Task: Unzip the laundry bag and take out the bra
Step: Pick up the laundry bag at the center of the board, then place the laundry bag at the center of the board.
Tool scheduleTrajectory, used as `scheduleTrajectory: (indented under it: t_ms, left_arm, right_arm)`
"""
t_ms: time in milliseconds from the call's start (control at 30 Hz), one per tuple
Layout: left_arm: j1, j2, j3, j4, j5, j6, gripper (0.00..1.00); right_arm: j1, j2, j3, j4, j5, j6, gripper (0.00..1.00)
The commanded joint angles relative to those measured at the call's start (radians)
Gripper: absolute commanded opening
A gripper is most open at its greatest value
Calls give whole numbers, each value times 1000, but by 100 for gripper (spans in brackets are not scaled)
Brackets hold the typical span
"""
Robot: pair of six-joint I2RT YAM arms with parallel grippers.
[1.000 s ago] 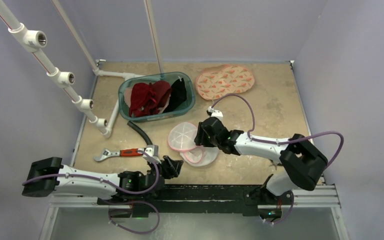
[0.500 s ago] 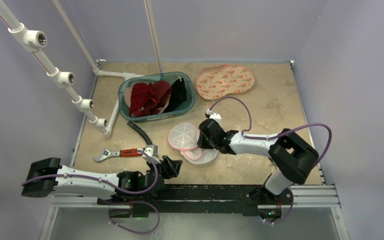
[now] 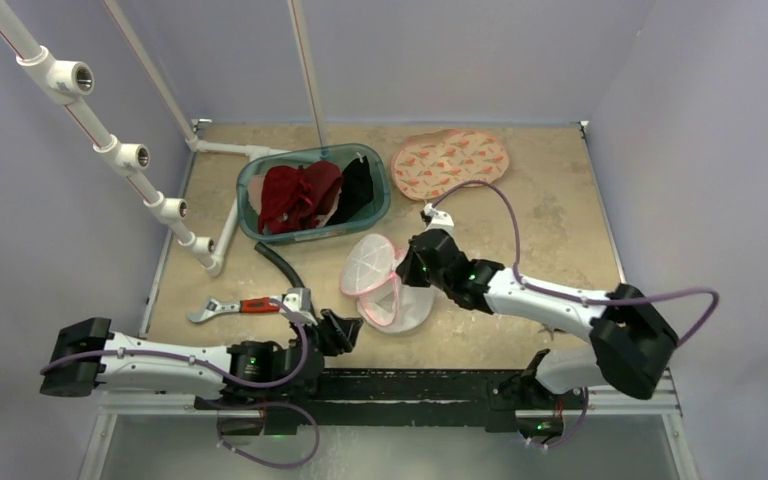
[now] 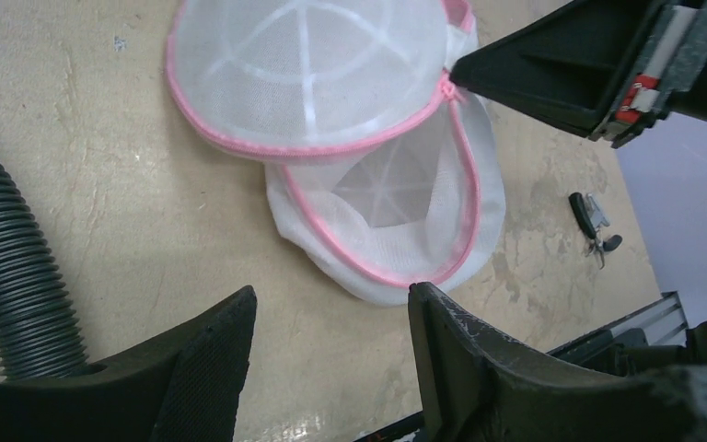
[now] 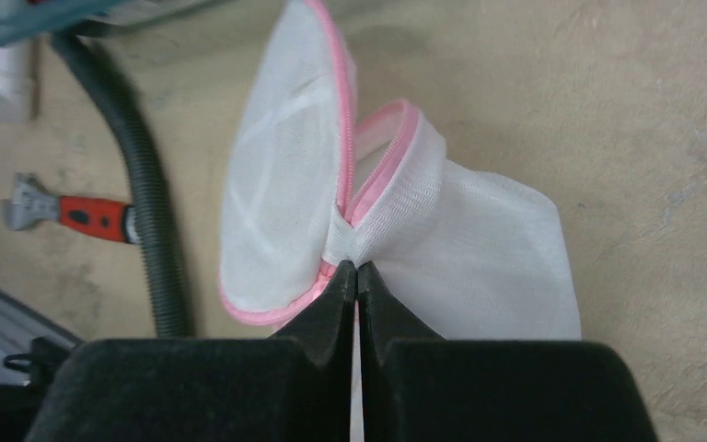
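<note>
The laundry bag (image 3: 385, 288) is a white mesh clamshell with pink zip trim, lying unzipped near the table's middle front. Its upper half (image 4: 313, 64) tilts up off the lower half (image 4: 396, 212). My right gripper (image 3: 408, 270) is shut on the bag's fabric where the two halves join (image 5: 342, 238), its jaws (image 5: 357, 269) pressed together. My left gripper (image 3: 345, 328) hovers low just left of the bag, open with nothing between its fingers (image 4: 331, 295). The bra is out of view; the open halves show only mesh and white ribs.
A teal basket (image 3: 312, 236) with red and black clothes stands at the back. A peach patterned cloth (image 3: 450, 160) lies to its right. A black ribbed hose (image 3: 278, 265) and a red-handled wrench (image 3: 245, 306) lie left of the bag. White pipes (image 3: 225, 225) run along the left.
My right gripper has closed on the bag's joined edge and risen slightly, tipping the upper half up. The left arm has barely shifted.
</note>
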Motion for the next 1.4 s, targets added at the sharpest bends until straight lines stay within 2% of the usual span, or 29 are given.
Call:
scheduleTrajectory:
  t_ms: [0,200,400,567,733,833,1000,1067,1200,1367]
  left_arm:
    - [0,-41,57,-33,-40,16,60]
    - [-1,-100,90,-117,-46,20,60]
    - [-1,-220,192,-210,-70,92,60]
    - [-1,-293,307,-267,-140,220,60]
    - [-2,-290,387,-349,-202,253,60]
    - [0,-289,381,-370,-205,224,60]
    - [-1,-288,315,-366,-186,153,60]
    - [-1,-282,295,-367,-178,129,60]
    - [-2,-268,283,-382,-171,97,60]
    - [-1,-256,287,-373,-170,93,60]
  right_arm:
    - [-2,-127,14,-11,-13,-33,0]
    - [-13,-263,-26,30,-86,-78,0]
    - [-87,-396,-27,138,-261,-182,0]
    - [-191,-374,90,236,-469,-222,0]
    - [-210,-336,218,307,-564,-232,0]
    - [-247,-354,157,314,-566,-227,0]
    - [-376,-401,-157,401,-622,-175,0]
    - [-403,-406,-228,442,-649,-162,0]
    - [-407,-401,-241,490,-670,-159,0]
    - [-407,-359,-148,483,-700,-177,0]
